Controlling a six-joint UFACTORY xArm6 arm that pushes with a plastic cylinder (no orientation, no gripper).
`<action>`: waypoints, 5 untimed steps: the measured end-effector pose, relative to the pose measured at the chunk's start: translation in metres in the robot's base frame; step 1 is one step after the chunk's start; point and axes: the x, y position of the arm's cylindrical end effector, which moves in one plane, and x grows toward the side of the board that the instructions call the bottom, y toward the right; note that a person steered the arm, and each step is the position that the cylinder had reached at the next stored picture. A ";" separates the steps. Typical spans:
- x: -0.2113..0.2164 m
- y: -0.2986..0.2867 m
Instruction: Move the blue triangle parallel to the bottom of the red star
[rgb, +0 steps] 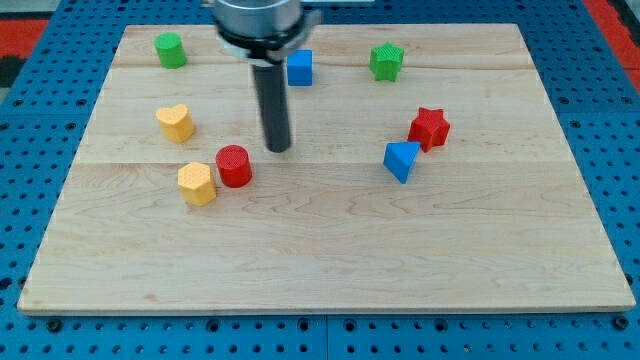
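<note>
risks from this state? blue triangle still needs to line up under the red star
1. The blue triangle sits very close to the red star, perhaps touching; a push towards the view's top right could shove the star too.
2. My tip is well to the view's left of the triangle, beside the red cylinder; a straight sweep to the view's right would likely hit the triangle's left face and slide it rightwards, past the star rather than below it.

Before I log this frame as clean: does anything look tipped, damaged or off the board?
Nothing stands out. All eight blocks sit flat on the wooden board, none broken. My tip is down mid-board, right of the red cylinder, touching nothing. The blue triangle sits beside the red star.
</note>
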 end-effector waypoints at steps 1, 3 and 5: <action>0.011 0.082; -0.001 0.143; 0.042 0.164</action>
